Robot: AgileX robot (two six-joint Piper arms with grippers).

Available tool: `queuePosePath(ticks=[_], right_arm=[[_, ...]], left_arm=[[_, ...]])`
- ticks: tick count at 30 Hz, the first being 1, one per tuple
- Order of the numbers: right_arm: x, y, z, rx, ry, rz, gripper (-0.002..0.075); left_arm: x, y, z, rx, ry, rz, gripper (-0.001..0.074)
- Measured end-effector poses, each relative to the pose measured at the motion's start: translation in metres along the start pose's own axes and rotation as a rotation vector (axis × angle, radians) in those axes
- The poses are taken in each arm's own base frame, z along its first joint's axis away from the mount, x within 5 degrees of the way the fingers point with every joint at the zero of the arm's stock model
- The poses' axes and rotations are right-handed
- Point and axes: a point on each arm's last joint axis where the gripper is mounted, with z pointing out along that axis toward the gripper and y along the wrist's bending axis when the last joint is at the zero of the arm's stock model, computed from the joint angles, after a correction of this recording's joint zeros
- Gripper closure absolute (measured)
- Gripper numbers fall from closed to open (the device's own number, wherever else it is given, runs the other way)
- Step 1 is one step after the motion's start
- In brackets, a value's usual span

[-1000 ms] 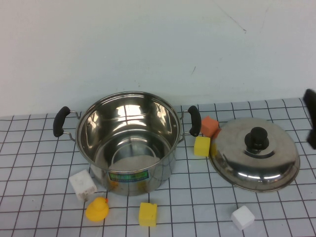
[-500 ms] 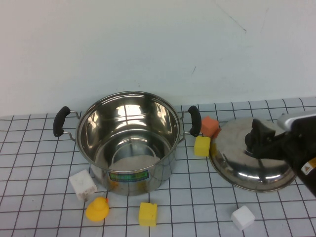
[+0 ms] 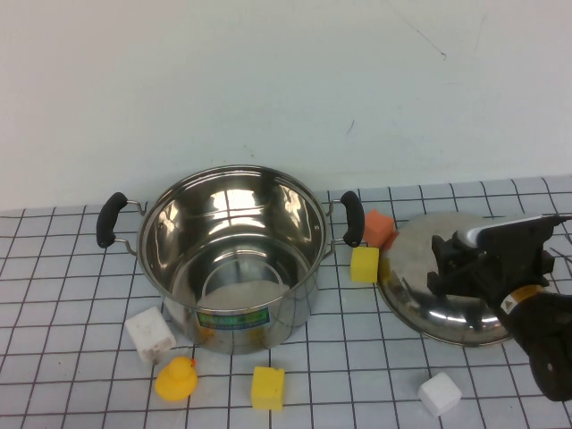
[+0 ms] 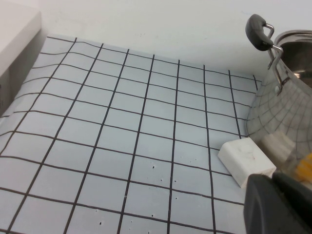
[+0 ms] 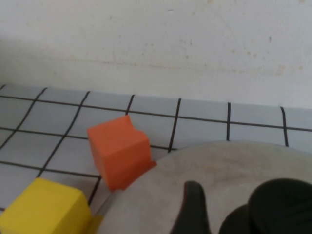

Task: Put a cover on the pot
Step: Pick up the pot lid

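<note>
While a plain white wall fills the back of the scene, a white table (image 3: 54,268) ruled with a black grid runs across the front. The pot (image 3: 231,255) stands open near the table's middle, shiny steel, black side handles out to each side, green-blue label on its near wall. Off to its right lies the domed steel lid (image 3: 420,286), flat on the grid, well apart from the pot. The right gripper (image 3: 450,261) sits over the crown of that lid, just where the black knob (image 5: 280,204) shows in the right wrist view, one dark finger (image 5: 194,207) beside it; the jaws are apart, not pinched on the knob. The pot lies to that gripper's left, uncovered.

Between pot and lid sit an orange block (image 3: 380,229) and a yellow block (image 3: 365,264). In front of the pot: a white block (image 3: 149,334), a yellow duck (image 3: 176,379), another yellow block (image 3: 267,388); a second white block (image 3: 439,393) lies near the lid.

The left gripper (image 4: 280,204) shows only as a dark tip low in its wrist view, near the pot's left side; jaws unreadable.
</note>
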Motion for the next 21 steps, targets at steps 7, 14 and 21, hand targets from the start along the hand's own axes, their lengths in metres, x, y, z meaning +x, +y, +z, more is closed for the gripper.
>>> queuePosePath(ticks=[7,14,21], right_arm=[[0.011,0.000,0.015,0.020,0.004,-0.007,0.0188],[0.013,-0.006,0.016,0.060,0.002,-0.004,0.0206],[0.011,-0.010,0.018,0.073,-0.015,-0.006,0.0384]], left_arm=[[0.000,0.000,0.000,0.000,0.000,0.000,0.0738],[0.000,0.000,0.000,0.000,0.000,0.000,0.0738],[0.000,0.000,0.000,0.000,0.000,0.000,0.0738]])
